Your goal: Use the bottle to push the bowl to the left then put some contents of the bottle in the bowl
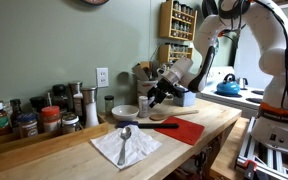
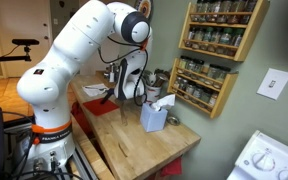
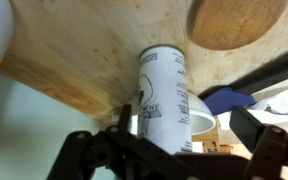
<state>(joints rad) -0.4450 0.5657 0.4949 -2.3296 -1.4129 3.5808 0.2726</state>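
Occlusion notes, wrist view: bottle (image 3: 162, 95) fills the centre, with its lower end cut off behind the gripper (image 3: 172, 128) body. The bowl (image 3: 200, 116) is only a white sliver poking out from behind the bottle; touching it or just beside it, can't tell. Round wooden spoon head is cropped by the top edge. The bottle is a whitish cylinder with dark print down its side, seen against the wooden counter (image 3: 74, 60). The gripper is spread as wide as it goes, with the bottle sitting between the fingers and no clamp on it.

Exterior view, across the counter (image 1: 74, 150): gripper (image 1: 160, 94) hangs low, dark and hard to read, and its opening can't be resolved here. The bottle (image 1: 144, 104) is a small pale upright shape between gripper and bowl (image 1: 125, 112), just beside the bowl. The bowl is shallow and white, and sits behind a napkin (image 1: 124, 148) with a spoon (image 1: 125, 138) on it. Red cloth (image 1: 181, 130) lies near.

Exterior view, arm close up: arm (image 2: 74, 50) blocks part of the frame. Gripper (image 2: 130, 92) points down, and bottle and bowl can't be picked out behind it. Grey-blue box (image 2: 154, 116) stands just beside it.
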